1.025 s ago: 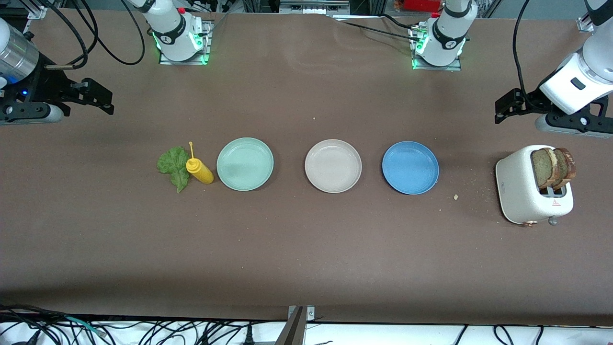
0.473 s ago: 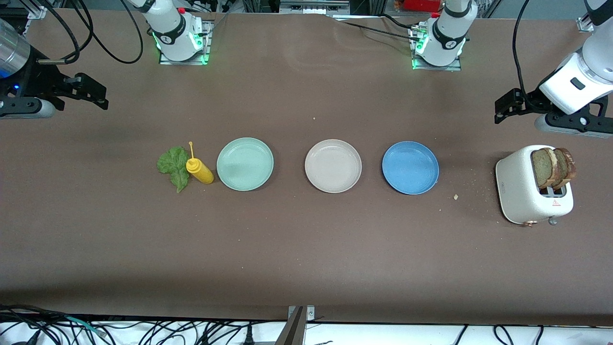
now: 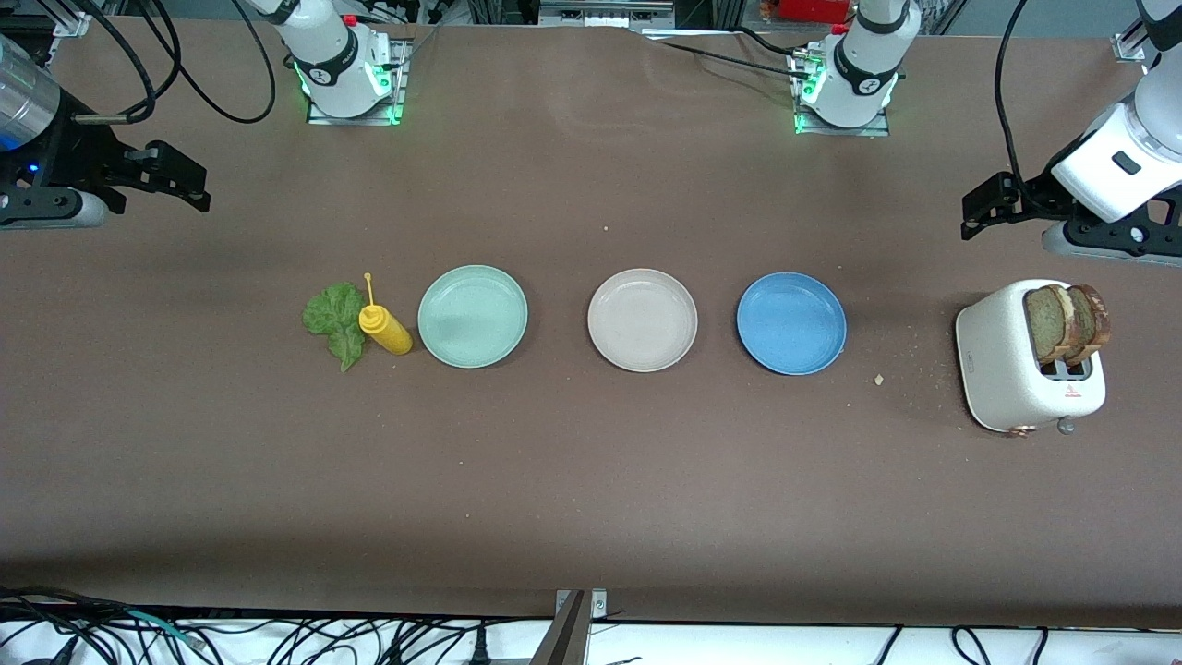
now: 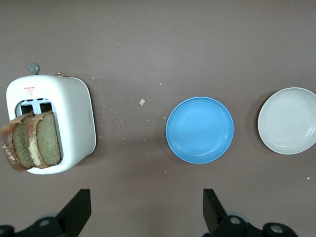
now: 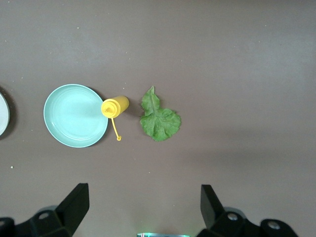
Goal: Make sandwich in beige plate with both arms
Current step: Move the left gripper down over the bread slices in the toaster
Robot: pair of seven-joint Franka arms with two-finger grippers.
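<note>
three plates sit in a row across the middle of the brown bench (image 3: 591, 480). the beige plate (image 3: 643, 320) is the middle one and holds nothing. the blue plate (image 3: 791, 322) lies beside it toward the left arm's end, and the mint-green plate (image 3: 473, 316) lies beside it toward the right arm's end.

a yellow squeeze bottle (image 3: 384, 331) stands just beside the mint-green plate, with its thin cap strap sticking up. a green lettuce leaf (image 3: 336, 320) lies flat on the bench, touching the bottle on the side away from the plates.

near the left arm's end stands a white toaster (image 3: 1016, 369). two slices of brown bread (image 3: 1067, 322) stick up out of its slots, leaning together. crumbs are scattered on the bench between the toaster and the blue plate.

the left hand (image 3: 981, 205) hangs in the air over bare bench close to the toaster, its fingers (image 4: 79, 210) spread wide apart and holding nothing. the right hand (image 3: 181, 180) hangs over bare bench at the right arm's end, well apart from the lettuce, its fingers (image 5: 76, 200) also spread wide and holding nothing.
</note>
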